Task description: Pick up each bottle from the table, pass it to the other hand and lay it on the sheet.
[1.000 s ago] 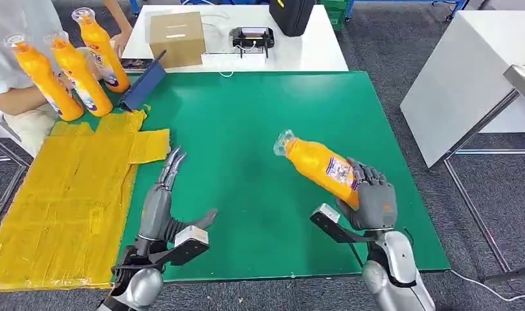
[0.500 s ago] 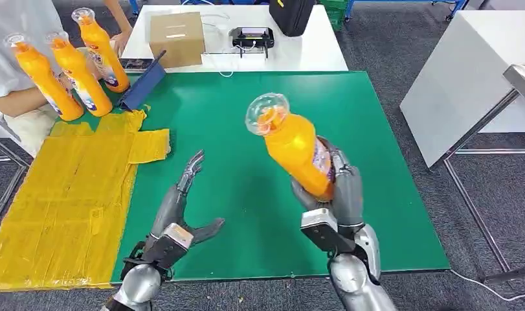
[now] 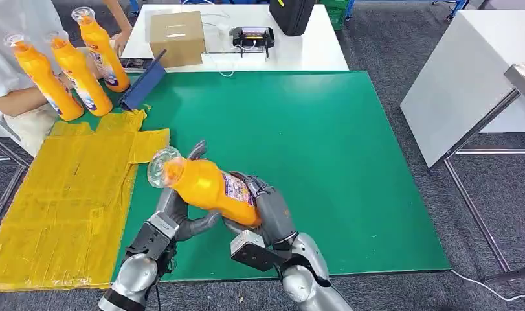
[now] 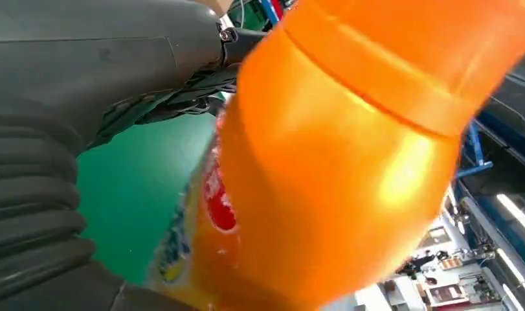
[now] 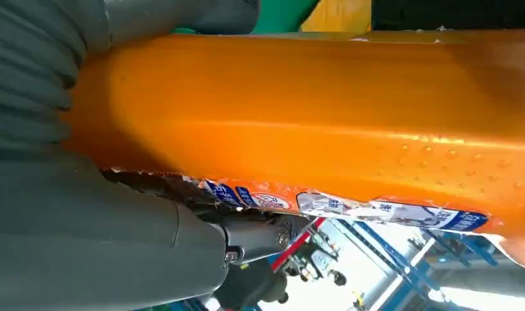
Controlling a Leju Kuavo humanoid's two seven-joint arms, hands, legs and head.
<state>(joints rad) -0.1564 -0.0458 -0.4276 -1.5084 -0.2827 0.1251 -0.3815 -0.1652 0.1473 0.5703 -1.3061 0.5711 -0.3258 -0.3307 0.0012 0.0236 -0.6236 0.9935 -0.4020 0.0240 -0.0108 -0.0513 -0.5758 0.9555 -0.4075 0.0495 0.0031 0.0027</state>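
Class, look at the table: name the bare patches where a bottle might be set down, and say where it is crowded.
Bare: the green mat from the hands to its far and right edges, and the near yellow sheet. Crowded: the far left corner, with three standing bottles and a blue tray, and the near middle, where both hands meet around the held bottle.

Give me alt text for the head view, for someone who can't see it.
The robot's right hand holds an orange bottle over a green table, its clear cap pointing toward the yellow sheet, with the left hand at the bottle's neck end. A person at the far left is behind three more bottles.
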